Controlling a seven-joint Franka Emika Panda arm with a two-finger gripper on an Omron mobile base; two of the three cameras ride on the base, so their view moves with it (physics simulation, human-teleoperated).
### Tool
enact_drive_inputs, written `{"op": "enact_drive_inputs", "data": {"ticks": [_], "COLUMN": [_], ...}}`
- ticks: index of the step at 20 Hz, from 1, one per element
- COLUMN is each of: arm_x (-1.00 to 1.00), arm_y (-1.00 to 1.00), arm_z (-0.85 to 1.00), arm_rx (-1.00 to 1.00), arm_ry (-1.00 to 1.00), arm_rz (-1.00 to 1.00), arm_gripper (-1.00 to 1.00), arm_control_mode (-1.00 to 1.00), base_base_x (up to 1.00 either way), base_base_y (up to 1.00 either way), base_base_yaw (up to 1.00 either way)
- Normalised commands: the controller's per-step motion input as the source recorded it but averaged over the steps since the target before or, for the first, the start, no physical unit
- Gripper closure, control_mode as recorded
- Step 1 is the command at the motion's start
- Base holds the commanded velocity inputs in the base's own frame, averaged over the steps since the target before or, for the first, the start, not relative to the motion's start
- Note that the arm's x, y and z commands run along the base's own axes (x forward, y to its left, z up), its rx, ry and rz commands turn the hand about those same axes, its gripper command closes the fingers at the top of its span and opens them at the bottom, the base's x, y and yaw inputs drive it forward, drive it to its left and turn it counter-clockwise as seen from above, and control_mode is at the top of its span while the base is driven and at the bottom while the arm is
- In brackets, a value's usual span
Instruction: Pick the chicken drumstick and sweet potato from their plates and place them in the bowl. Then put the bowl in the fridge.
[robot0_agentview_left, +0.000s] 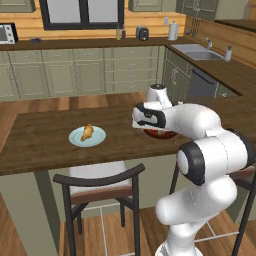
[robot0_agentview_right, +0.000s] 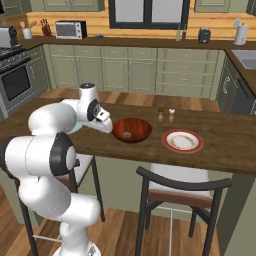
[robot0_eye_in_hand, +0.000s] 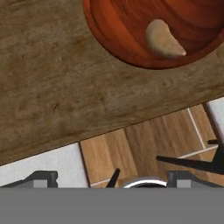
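The chicken drumstick (robot0_agentview_left: 88, 132) lies on the pale blue plate (robot0_agentview_left: 75, 138) at the left of the wooden counter. The reddish-brown bowl (robot0_agentview_right: 132, 130) stands mid-counter, and a pale tan piece, the sweet potato (robot0_agentview_right: 127, 134), rests inside it. In the hand view the sweet potato (robot0_eye_in_hand: 164, 40) lies in the bowl (robot0_eye_in_hand: 118, 30) at the top. The white plate with a red rim (robot0_agentview_right: 182, 141) sits bare to the right of the bowl. My gripper (robot0_eye_in_hand: 111, 178) hovers over the counter's near edge, just left of the bowl, open, with nothing between its fingertips (robot0_eye_in_hand: 41, 177).
Two small shakers (robot0_agentview_right: 166, 115) stand behind the bowl and the red-rimmed plate. Dark-framed chairs (robot0_agentview_left: 100, 187) (robot0_agentview_right: 182, 187) stand against the counter's near side. The counter edge (robot0_eye_in_hand: 65, 144) runs under the hand, with wood floor below it.
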Motion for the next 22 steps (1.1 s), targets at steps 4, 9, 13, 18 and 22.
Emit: {"op": "enact_drive_inputs", "data": {"ticks": [4,9,13,18,22], "arm_x": [-0.02,0.08,0.38,0.37,0.61], "arm_y": [1.00,0.99,1.00,0.69,0.35], "arm_z": [0.25,0.13,0.00,0.00,-0.05], "arm_rx": [-0.02,0.00,0.00,0.00,0.00], "arm_ry": [0.00,0.05,0.01,-0.02,0.00], "arm_rz": [-0.04,-0.01,0.00,0.02,0.00], "arm_gripper": [-1.00,-1.00,-1.00,-1.00,-1.00], "arm_control_mode": [-1.00,-1.00,-1.00,-1.00,-1.00], "base_base_x": [0.00,0.00,0.00,0.00,0.00], "base_base_y": [0.00,0.00,0.00,0.00,0.00], "base_base_yaw": [0.00,0.00,0.00,0.00,0.00]}}
